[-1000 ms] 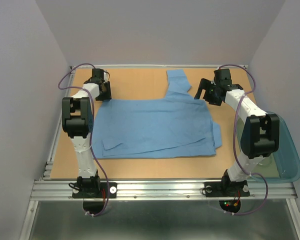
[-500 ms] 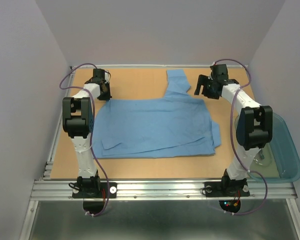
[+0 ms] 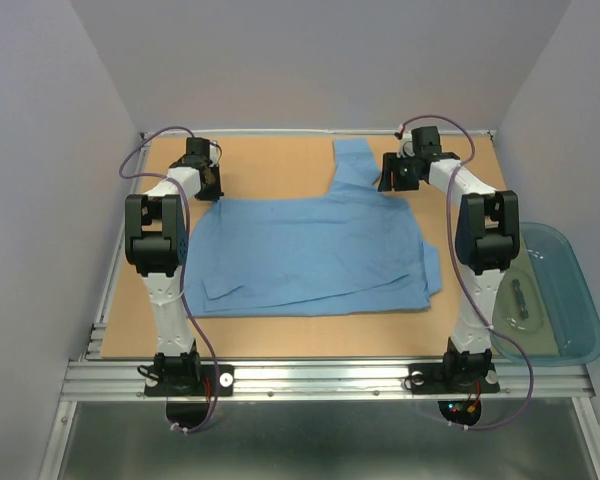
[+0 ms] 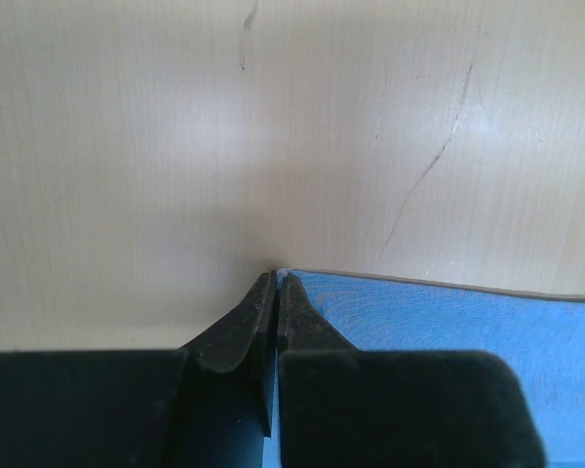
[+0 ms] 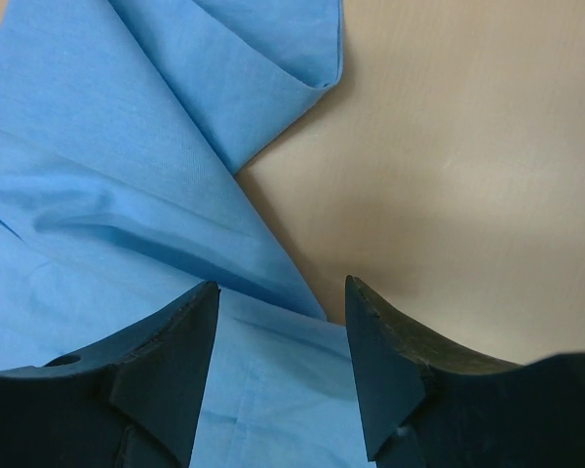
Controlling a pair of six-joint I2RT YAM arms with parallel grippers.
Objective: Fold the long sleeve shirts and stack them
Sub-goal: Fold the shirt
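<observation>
The light blue long sleeve shirt [image 3: 310, 250] lies spread flat in the middle of the table, one sleeve [image 3: 355, 162] reaching toward the back. My left gripper [image 3: 210, 187] is at the shirt's far left corner. In the left wrist view it [image 4: 276, 277] is shut, with a thin edge of the shirt [image 4: 448, 322] pinched at the tips. My right gripper [image 3: 392, 180] is at the far right corner, where the sleeve meets the body. In the right wrist view it [image 5: 281, 285] is open just above the shirt's edge [image 5: 127, 146], holding nothing.
A translucent teal tub [image 3: 570, 275] stands at the table's right edge beside the right arm's base, with a small dark item [image 3: 520, 298] inside. Bare wood table [image 3: 280, 160] lies behind the shirt. Walls close in on three sides.
My right gripper has swung left and toward the back, from beside the shirt to over its far right corner by the sleeve. The left gripper and the shirt have stayed put.
</observation>
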